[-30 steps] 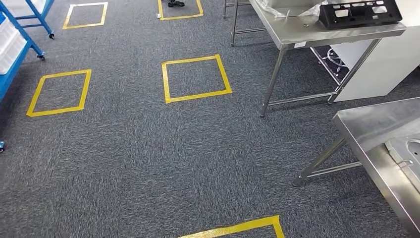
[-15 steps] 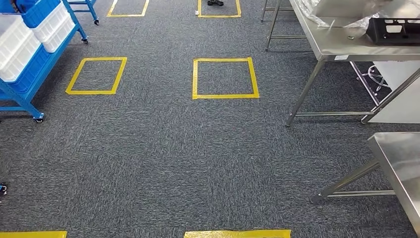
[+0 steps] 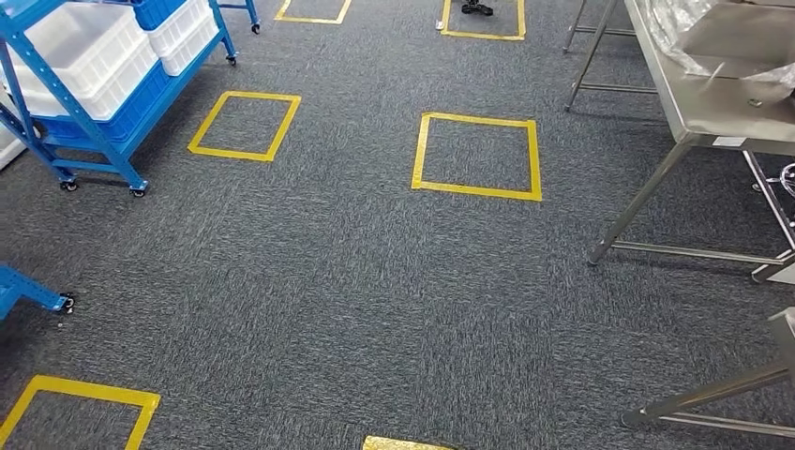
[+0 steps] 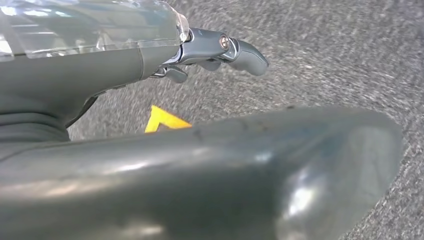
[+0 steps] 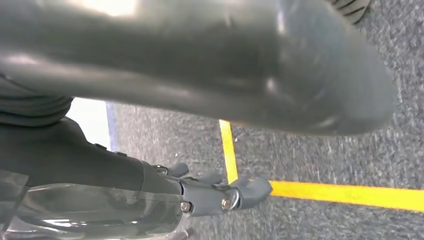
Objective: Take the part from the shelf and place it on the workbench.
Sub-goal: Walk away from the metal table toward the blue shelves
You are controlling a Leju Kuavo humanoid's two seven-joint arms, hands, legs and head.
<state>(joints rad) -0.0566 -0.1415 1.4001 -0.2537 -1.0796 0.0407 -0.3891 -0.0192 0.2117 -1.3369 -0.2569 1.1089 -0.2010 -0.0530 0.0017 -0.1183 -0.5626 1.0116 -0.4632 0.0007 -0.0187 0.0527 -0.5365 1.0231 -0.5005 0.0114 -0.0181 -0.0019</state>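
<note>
From the head, a blue shelf (image 3: pixel 89 89) with white bins (image 3: pixel 80 56) stands far left; a steel workbench (image 3: pixel 722 103) stands right, yellow floor squares (image 3: pixel 478 157) between. I cannot tell which thing is the part. At each wrist, the left hand (image 4: pixel 220 50) and right hand (image 5: pixel 220 192) hold nothing, fingers loosely apart.

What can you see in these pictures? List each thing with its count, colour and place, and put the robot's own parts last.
shelf cart: one whole, blue, far left; a second one's foot nearer
bins: several, white and blue, on the cart
taped squares: six whole or partly seen, yellow, on grey carpet
steel tables: two, silver, right side
plastic wrap: clear, on the far table
dark object: one, far square
left hand: grey, holds nothing
right hand: grey, holds nothing
</note>
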